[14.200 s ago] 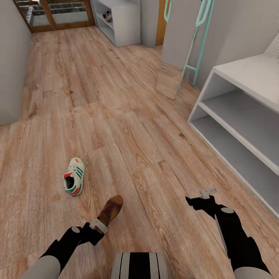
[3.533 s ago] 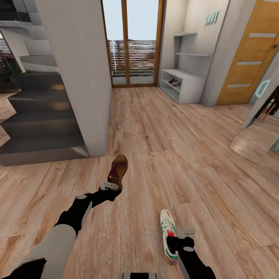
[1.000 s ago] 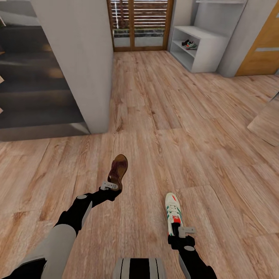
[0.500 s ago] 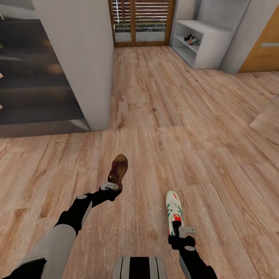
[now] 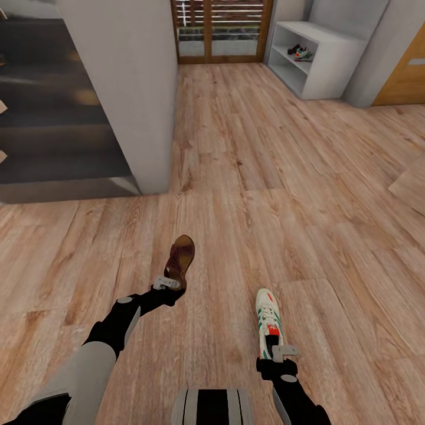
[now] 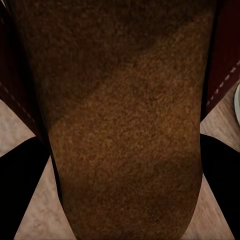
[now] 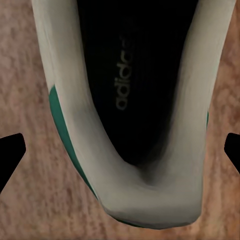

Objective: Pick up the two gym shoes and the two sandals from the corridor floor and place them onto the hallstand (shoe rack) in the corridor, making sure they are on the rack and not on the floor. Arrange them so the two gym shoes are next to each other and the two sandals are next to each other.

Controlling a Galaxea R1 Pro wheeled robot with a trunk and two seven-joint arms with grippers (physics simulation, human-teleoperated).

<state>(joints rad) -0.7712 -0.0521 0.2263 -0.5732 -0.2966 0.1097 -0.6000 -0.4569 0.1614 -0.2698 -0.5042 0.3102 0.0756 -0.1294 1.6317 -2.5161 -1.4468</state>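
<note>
My left gripper [image 5: 170, 284] is shut on the heel end of a dark-brown sandal [image 5: 180, 257], which sticks out ahead of it above the corridor floor [image 5: 248, 177]. The sandal's tan insole [image 6: 125, 125] sits between the black fingers [image 6: 20, 190] in the left wrist view. My right gripper [image 5: 282, 352] is open around the heel of a white gym shoe [image 5: 268, 320] with green stripes. Its heel [image 7: 130, 205] lies between the fingertips [image 7: 10, 150]. Far ahead on the right stands the hallstand [image 5: 330, 71], with another gym shoe [image 5: 303, 54] on its shelf.
A grey wall pillar [image 5: 127, 88] stands ahead on the left, with dark stairs [image 5: 53, 136] beyond it. A glazed wooden door [image 5: 221, 29] closes the corridor's far end. An orange door [image 5: 407, 77] and a leaning board's corner [image 5: 410, 189] are at the right.
The whole view has shifted slightly as the camera moved; the hallstand now sits a little higher in view. The left gripper keeps its hold, and both grippers keep their pose.
</note>
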